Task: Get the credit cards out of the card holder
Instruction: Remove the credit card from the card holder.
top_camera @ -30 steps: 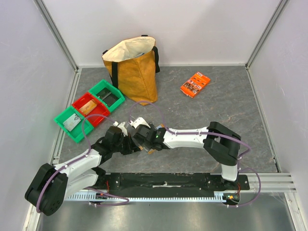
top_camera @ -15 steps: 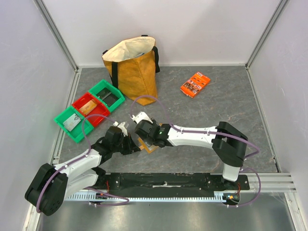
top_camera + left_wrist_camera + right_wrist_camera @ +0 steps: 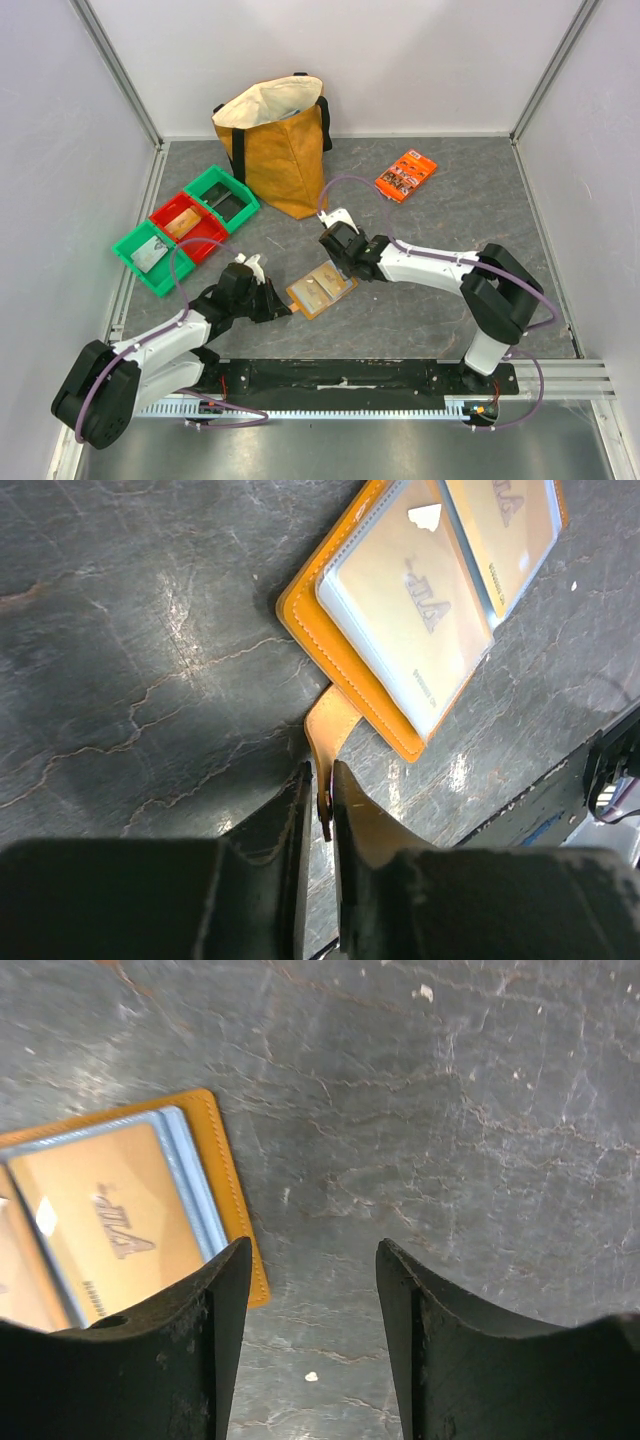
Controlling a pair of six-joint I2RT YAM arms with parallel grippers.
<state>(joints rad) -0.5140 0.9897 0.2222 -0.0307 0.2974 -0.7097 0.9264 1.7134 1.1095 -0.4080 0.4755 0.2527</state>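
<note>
A small tan-brown leather folding card holder [image 3: 320, 290] lies opened flat on the grey marbled desk [image 3: 450, 220], just in front of the left arm and between the two arms. Its pale, clear inner pockets face up, and the credit cards [image 3: 400, 600], thin tan-gold plastic rectangles with printed lettering, sit inside those pockets, one behind each window. The holder's short tan strap [image 3: 330, 730] sticks out from its near edge, and the left arm's fingers [image 3: 290, 825] are pressed nearly together, clamped on the end of that strap. The right arm's fingers [image 3: 210, 1340] stand apart with nothing between them, over bare desk just beside the holder's far edge and not touching it. At the back left stands a mustard-yellow fabric tote bag [image 3: 280, 160] with black handles and a cream lining; its mouth is open, but what is inside cannot be made out. To its left, three small plastic bins sit in a row. The far green bin [image 3: 238, 187] holds a dark flat piece [image 3: 228, 206], the middle red bin [image 3: 207, 240] holds a tan block [image 3: 182, 222], and the near green bin [image 3: 172, 282] holds a grey flat piece [image 3: 150, 253]. A bright orange printed packet [image 3: 406, 175] lies well apart at the back right.
</note>
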